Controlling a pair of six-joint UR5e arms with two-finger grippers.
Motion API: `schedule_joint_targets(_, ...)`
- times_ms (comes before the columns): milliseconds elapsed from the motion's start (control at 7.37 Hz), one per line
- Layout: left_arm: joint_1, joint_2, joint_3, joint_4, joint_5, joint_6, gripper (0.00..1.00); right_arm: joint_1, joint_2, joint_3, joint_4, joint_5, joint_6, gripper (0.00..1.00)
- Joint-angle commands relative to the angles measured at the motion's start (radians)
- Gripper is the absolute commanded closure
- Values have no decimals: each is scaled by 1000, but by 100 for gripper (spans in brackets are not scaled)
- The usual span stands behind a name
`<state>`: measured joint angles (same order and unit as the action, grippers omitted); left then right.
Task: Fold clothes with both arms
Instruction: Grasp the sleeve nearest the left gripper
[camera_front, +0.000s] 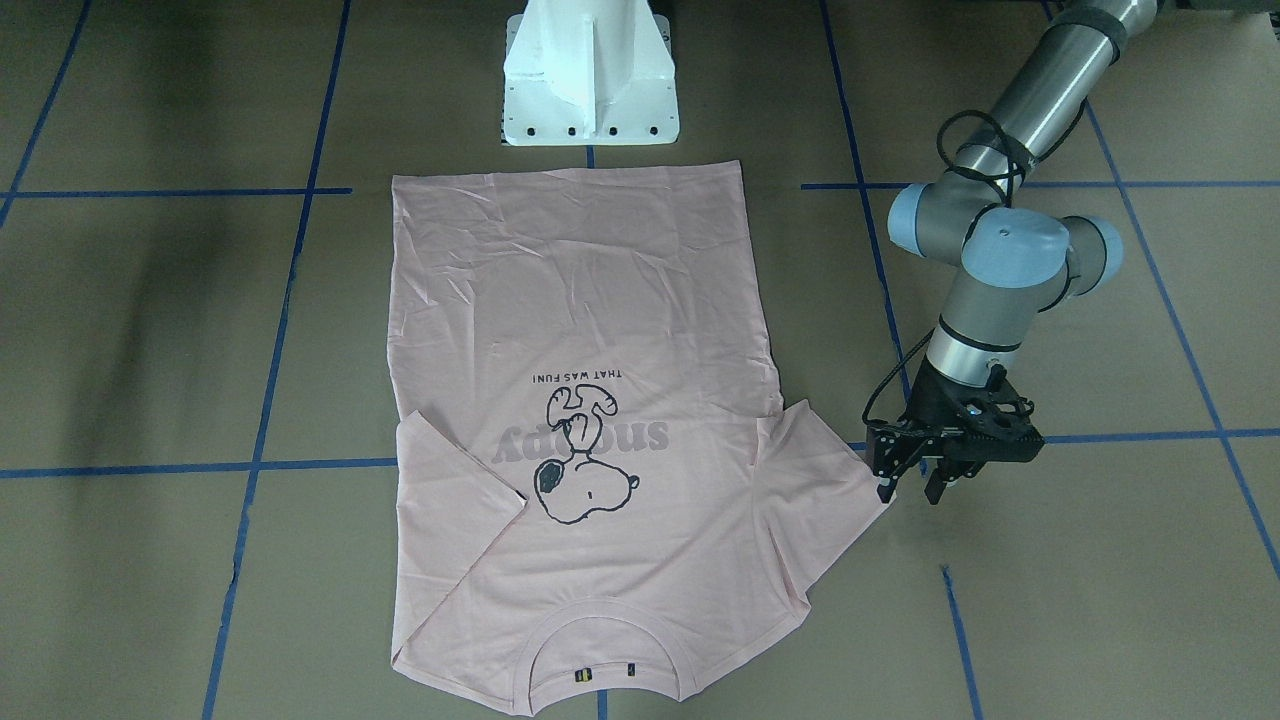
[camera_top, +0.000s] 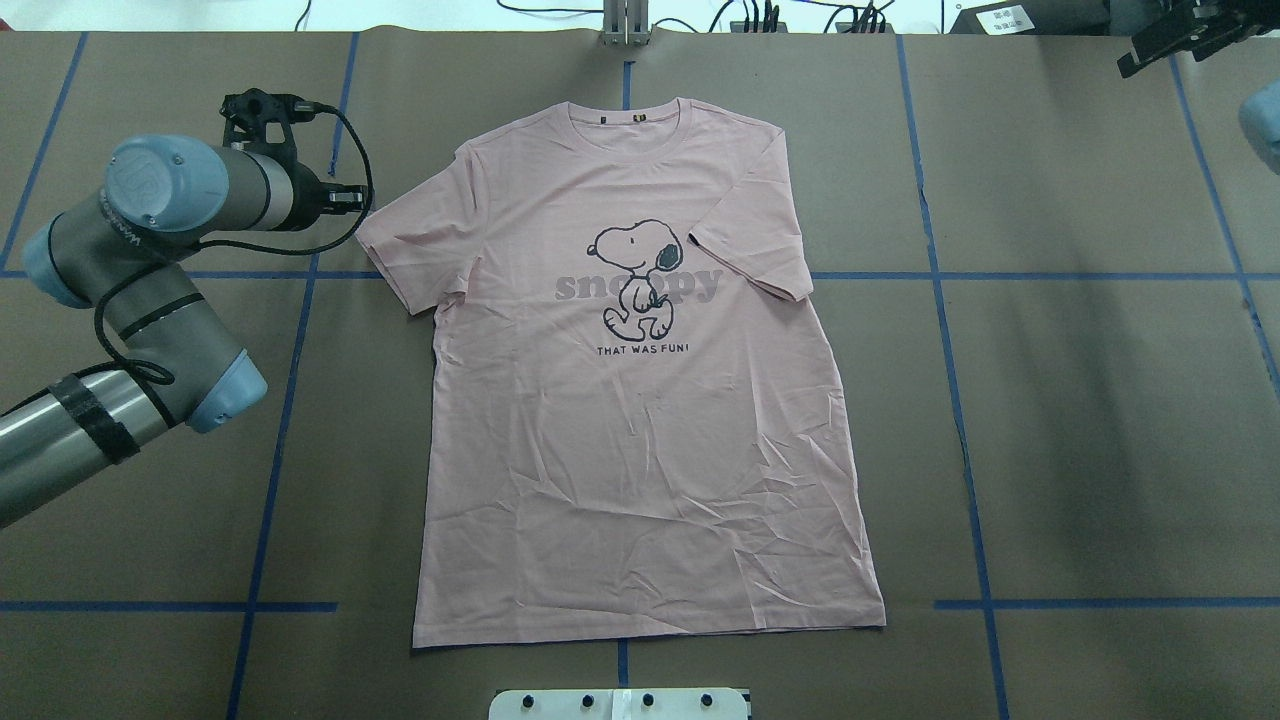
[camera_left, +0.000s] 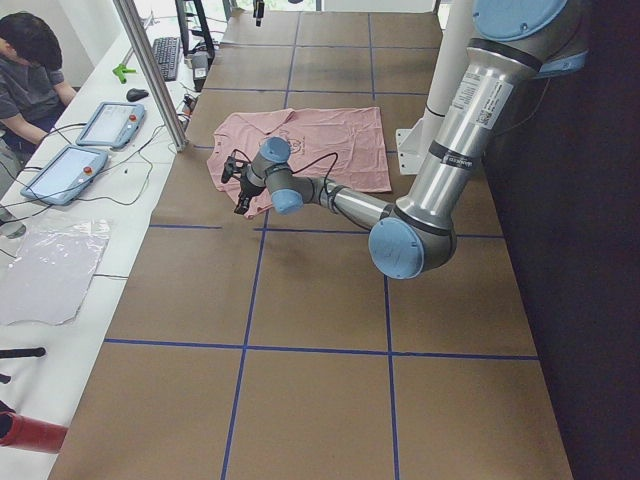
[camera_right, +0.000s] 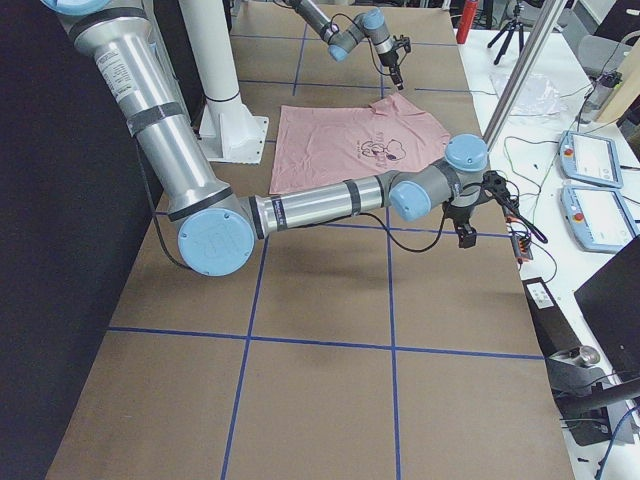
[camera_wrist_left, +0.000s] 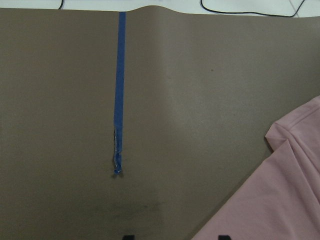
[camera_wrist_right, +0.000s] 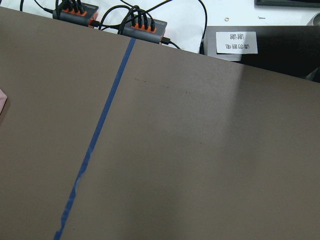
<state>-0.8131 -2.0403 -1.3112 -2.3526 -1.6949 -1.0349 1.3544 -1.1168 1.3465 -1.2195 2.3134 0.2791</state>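
Observation:
The pale pink T-shirt (camera_top: 640, 400) lies flat and print up on the brown table, collar toward the far edge, hem near the robot base. Its Snoopy cartoon (camera_front: 580, 455) and grey lettering show fully. My left gripper (camera_front: 910, 488) is partly open and closing at the tip of the shirt's sleeve (camera_front: 830, 470), with the tip reaching between its fingers. The left wrist view shows that sleeve (camera_wrist_left: 280, 200) at the lower right and two fingertips (camera_wrist_left: 223, 236) apart. My right gripper (camera_top: 1175, 35) is at the far right corner, away from the shirt (camera_right: 350, 140); I cannot tell whether it is open.
The white pedestal base (camera_front: 590, 90) stands just behind the hem. Blue tape lines (camera_top: 950, 330) grid the table. Power strips with cables (camera_wrist_right: 145, 27) line the far edge. A person (camera_left: 30, 70) sits beside tablets (camera_left: 105, 125) on the side bench.

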Motion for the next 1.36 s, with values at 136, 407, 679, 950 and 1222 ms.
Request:
schedule_joint_targets(136,20,-20,35,-4,11,-2,45,0,-3,0,-2,-2,0,0)
schedule_joint_targets(407,25,-21,49,-5,11,-1,45,0,-3,0,-2,-2,0,0)
schedule_joint_targets(679,31,-20,52,-5,11,-1,47,0,-3,0,-2,-2,-1,0)
schedule_joint_targets(950,40,-18,52,-5,11,1,54,0,-3,0,-2,-3,-1,0)
schedule_joint_targets(1222,43,-18,52,-5,11,2,100,0,-8,0,-2,-3,-1,0)
